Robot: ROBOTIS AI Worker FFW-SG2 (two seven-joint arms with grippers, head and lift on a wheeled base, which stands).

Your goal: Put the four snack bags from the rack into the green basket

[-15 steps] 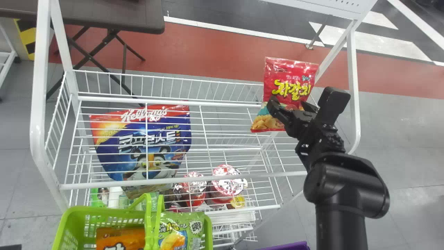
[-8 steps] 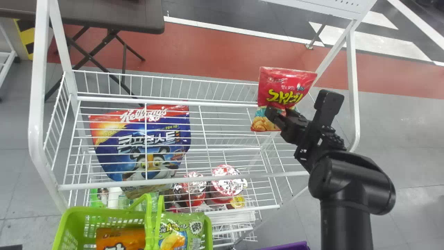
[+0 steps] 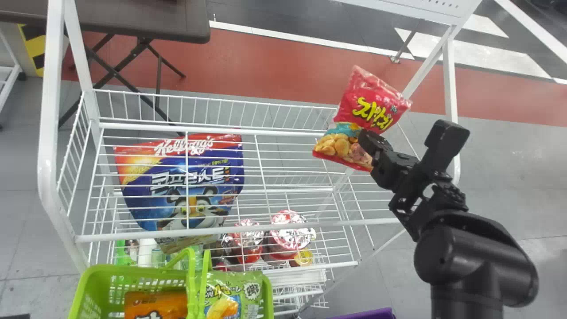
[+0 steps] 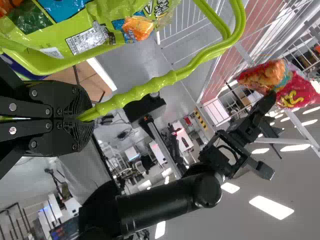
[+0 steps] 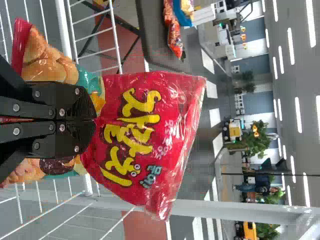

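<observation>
Right, I've got the red snack bag in my right end effector, out over the right-hand end of the white wire rack. The bag is tilted, its upper end leaning off to the right, its printed front turned up to the head camera. Over in the right wrist view, the fingers are clamped on the bag around its middle, with the pictured snacks to one side of them and the big yellow lettering to the other.

And the left end effector? That one's clamped too, on the light green handle of the green basket, which sits at the near left, in front of the rack. Two bags are in it: an orange bag and, just beside it to the right, a light green bag.

Now the left side of the rack, and there's the big blue bag, seen behind the wires, its red top edge pointing away from me. Nearer and further right, down behind more wires, I've got two tubs with red-and-white lids, a larger one and a smaller one next to each other. Beyond the rack at the far left stands a dark folding bench, and the right wrist view gives me an orange-red pack lying on it.
</observation>
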